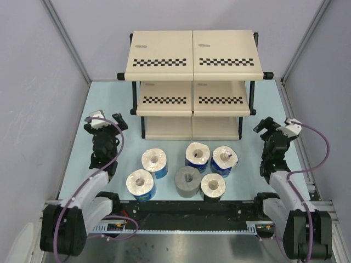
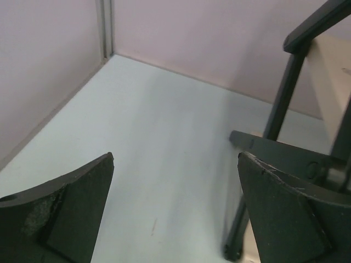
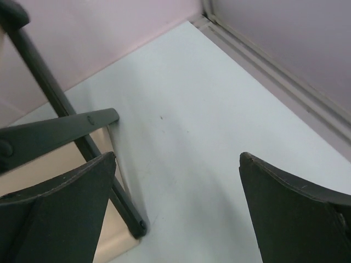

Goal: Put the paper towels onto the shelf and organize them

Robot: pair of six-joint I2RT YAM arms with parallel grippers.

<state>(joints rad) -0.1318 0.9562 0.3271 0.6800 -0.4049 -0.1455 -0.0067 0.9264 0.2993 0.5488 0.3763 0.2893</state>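
Left gripper [image 2: 175,159]; right gripper [image 3: 177,156]; both agape

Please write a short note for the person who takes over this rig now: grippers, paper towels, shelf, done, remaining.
Left gripper: open, empty, left of the shelf.
Right gripper: open, empty, right of it.
Paper towels: all six stand on the table before the shelf, grey one in the near row.
Done: nothing; no roll seen on the shelf.
Left: place all six.

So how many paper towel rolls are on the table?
6 rolls, all on the table before the shelf: back row left, middle, right; front row left, grey roll middle, right. None seems hidden.
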